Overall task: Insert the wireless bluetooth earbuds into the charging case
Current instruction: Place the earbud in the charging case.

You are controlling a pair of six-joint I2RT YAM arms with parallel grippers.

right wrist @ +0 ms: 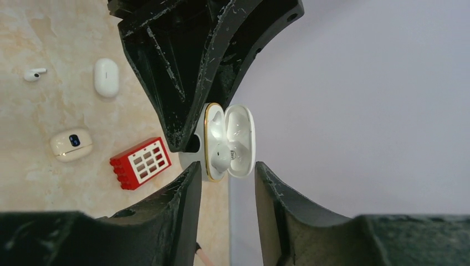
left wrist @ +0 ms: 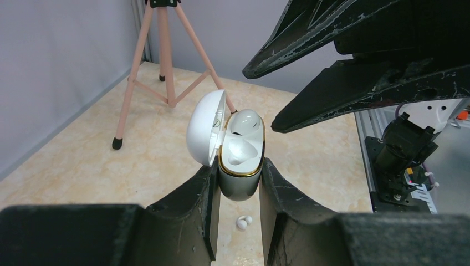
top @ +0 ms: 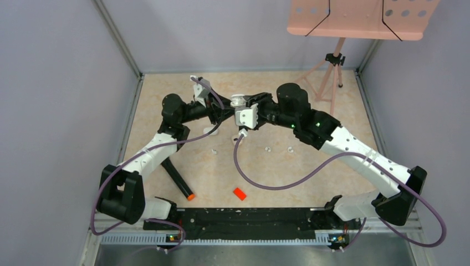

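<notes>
Lid open, charging case (left wrist: 241,166) pinched by its base in the left gripper (left wrist: 238,169) above the worktop (left wrist: 83,160), 1 earbud (left wrist: 245,123) seated, the other well seemingly bare. Just beside it, right gripper (right wrist: 224,169) spread and empty. For the loose earbud (left wrist: 244,222) lying below: best taken by the stem, lowered squarely, released only once seated, case held steady.

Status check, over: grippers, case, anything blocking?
Left gripper shut on case, lid open. Right gripper open at the case mouth. One earbud seated. Nothing else in the way.
</notes>
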